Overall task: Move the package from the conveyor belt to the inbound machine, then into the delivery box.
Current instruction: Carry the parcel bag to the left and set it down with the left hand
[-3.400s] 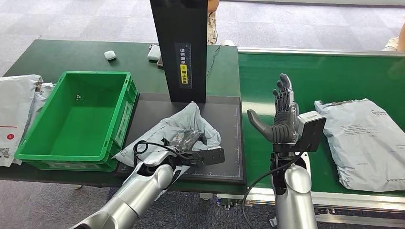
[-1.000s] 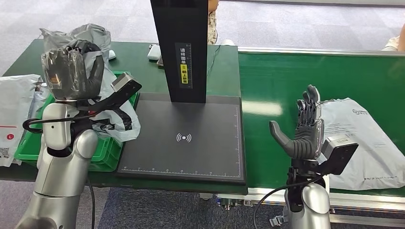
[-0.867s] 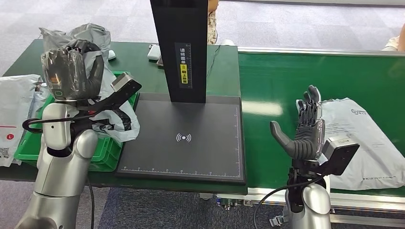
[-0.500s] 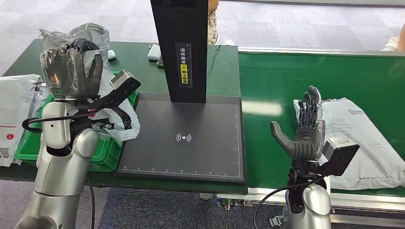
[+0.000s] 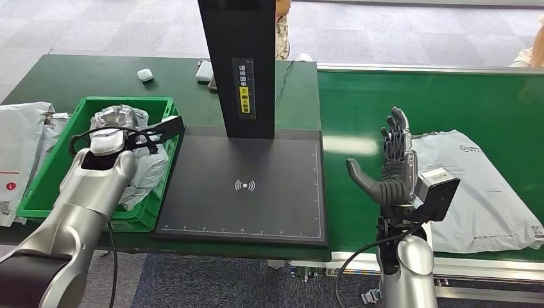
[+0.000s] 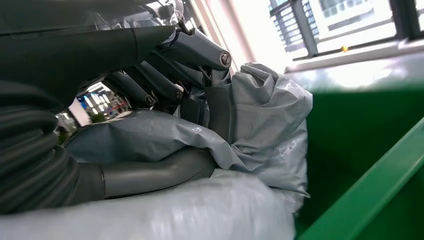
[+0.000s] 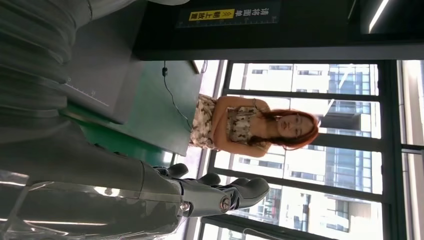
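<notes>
A crumpled grey package (image 5: 140, 168) lies inside the green delivery box (image 5: 43, 187) at the left. My left hand (image 5: 110, 133) is down in the box on top of the package. In the left wrist view its fingers (image 6: 165, 75) and thumb wrap the grey package (image 6: 260, 115), beside the green box wall (image 6: 380, 125). My right hand (image 5: 391, 168) stands upright and open over the conveyor belt (image 5: 436, 102), holding nothing. A second grey package (image 5: 480, 192) lies flat on the belt just right of that hand. The inbound machine's black pad (image 5: 247, 192) is bare.
The machine's black pillar (image 5: 237, 64) rises behind the pad. White mailers (image 5: 19, 147) lie left of the box. A small white object (image 5: 144, 74) and a white device (image 5: 205, 70) sit on the far table. A person (image 7: 245, 127) stands behind the table.
My left arm has come down from high above the box, lowering the package into it. The right hand stays upright and open. The camera has shifted a little.
</notes>
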`<state>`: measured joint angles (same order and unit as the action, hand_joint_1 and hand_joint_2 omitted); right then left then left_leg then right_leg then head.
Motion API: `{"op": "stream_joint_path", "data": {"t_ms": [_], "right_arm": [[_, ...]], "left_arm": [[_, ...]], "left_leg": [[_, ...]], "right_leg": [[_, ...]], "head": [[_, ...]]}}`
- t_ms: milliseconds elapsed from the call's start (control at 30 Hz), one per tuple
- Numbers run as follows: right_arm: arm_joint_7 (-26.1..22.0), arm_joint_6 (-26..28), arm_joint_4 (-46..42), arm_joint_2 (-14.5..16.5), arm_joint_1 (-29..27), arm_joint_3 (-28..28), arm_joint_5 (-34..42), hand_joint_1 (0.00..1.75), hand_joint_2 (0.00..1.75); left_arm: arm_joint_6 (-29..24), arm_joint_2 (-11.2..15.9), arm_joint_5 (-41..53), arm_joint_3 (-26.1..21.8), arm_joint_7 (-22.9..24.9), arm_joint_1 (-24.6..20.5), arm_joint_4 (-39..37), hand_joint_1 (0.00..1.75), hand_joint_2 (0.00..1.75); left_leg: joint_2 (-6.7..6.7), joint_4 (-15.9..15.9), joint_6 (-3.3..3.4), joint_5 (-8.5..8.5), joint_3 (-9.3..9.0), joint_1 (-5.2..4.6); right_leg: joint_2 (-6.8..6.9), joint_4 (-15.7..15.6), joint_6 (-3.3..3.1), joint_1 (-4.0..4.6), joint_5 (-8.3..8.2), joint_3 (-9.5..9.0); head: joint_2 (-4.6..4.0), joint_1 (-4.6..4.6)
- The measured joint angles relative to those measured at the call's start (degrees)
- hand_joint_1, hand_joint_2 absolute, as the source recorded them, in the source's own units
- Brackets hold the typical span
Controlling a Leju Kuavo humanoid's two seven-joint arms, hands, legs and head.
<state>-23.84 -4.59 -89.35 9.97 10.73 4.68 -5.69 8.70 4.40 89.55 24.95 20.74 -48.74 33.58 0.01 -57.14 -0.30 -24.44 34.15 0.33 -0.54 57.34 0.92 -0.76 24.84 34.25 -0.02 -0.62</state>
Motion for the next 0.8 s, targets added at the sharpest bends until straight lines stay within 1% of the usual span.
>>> {"op": "stream_joint_path", "data": {"t_ms": [133,167,267,300,400,600,667,700,767,800], "right_arm": [[-0.3,0.6,1.9,0.1,1.2,0.7,0.1,0.00,1.75],[-0.3,0.6,2.2,0.1,1.4,0.9,0.2,0.00,1.75],[-0.2,0.6,2.9,0.1,1.9,1.4,0.5,0.00,1.75],[-0.2,0.6,3.0,0.1,2.0,1.5,0.5,0.00,1.75],[-0.2,0.7,3.4,0.2,2.3,1.8,0.8,0.00,1.75],[0.0,1.4,3.7,0.2,2.3,2.1,1.1,0.00,1.75],[0.1,1.9,3.6,0.1,2.2,2.1,1.3,0.00,1.75],[0.2,2.2,3.4,0.1,2.1,2.1,1.4,0.00,1.75],[0.5,2.9,2.6,0.0,1.5,2.1,1.7,0.00,1.75],[0.7,3.2,2.1,-0.1,1.1,2.1,1.9,0.00,1.75]], "left_arm": [[0.1,0.8,0.1,0.4,1.0,-0.6,-6.4,1.75,1.75],[0.4,0.9,0.1,0.4,1.0,-0.7,-7.2,1.62,1.75],[0.7,1.2,0.1,0.4,1.1,-1.0,-9.2,0.31,1.75],[0.7,1.3,0.1,0.4,1.1,-1.0,-9.6,0.00,1.75],[-0.2,1.4,-0.1,0.3,0.9,-1.0,-10.6,0.00,1.75],[-6.7,1.4,-1.9,-2.1,-0.5,-0.8,-11.1,0.00,1.75],[-12.0,1.3,-3.6,-3.3,-2.0,-0.6,-11.0,0.00,1.75],[-16.4,1.1,-5.1,-4.1,-3.8,-0.5,-10.8,0.00,1.75],[-26.0,0.5,-8.8,-6.2,-9.2,-0.2,-9.4,0.00,1.75],[-30.2,0.1,-11.1,-7.5,-12.7,0.1,-7.9,0.00,1.75]], "left_leg": [[-0.15,0.0,0.00,-0.01,0.07,0.00],[-0.17,0.0,0.00,-0.02,0.07,0.00],[-0.19,0.0,0.00,-0.03,0.07,0.00],[-0.19,0.0,0.00,-0.03,0.07,0.00],[-0.19,0.0,0.00,-0.03,0.06,0.00],[-0.18,0.0,0.00,-0.02,0.04,-0.01],[-0.17,0.0,0.00,-0.02,0.03,-0.01],[-0.17,0.0,0.00,-0.02,0.04,-0.01],[-0.18,0.0,-0.01,-0.02,0.07,-0.01],[-0.19,0.0,0.00,-0.02,0.09,-0.01]], "right_leg": [[0.19,0.0,-0.02,0.00,0.07,0.00],[0.20,0.0,-0.02,0.00,0.08,0.00],[0.20,0.0,-0.02,-0.03,0.08,-0.01],[0.20,0.0,-0.02,-0.03,0.08,-0.01],[0.20,0.0,-0.01,-0.04,0.07,-0.03],[0.20,0.0,-0.01,-0.02,0.06,-0.02],[0.20,0.0,-0.01,-0.01,0.07,0.01],[0.20,0.0,-0.01,0.00,0.07,0.03],[0.22,0.0,-0.01,0.00,0.07,0.04],[0.22,0.0,-0.01,-0.01,0.07,0.05]], "head": [[0.00,0.01],[0.00,0.02],[0.00,0.02],[0.00,0.02],[0.00,0.01],[0.00,0.01],[0.00,0.01],[0.00,0.01],[0.00,0.02],[0.00,0.01]]}}
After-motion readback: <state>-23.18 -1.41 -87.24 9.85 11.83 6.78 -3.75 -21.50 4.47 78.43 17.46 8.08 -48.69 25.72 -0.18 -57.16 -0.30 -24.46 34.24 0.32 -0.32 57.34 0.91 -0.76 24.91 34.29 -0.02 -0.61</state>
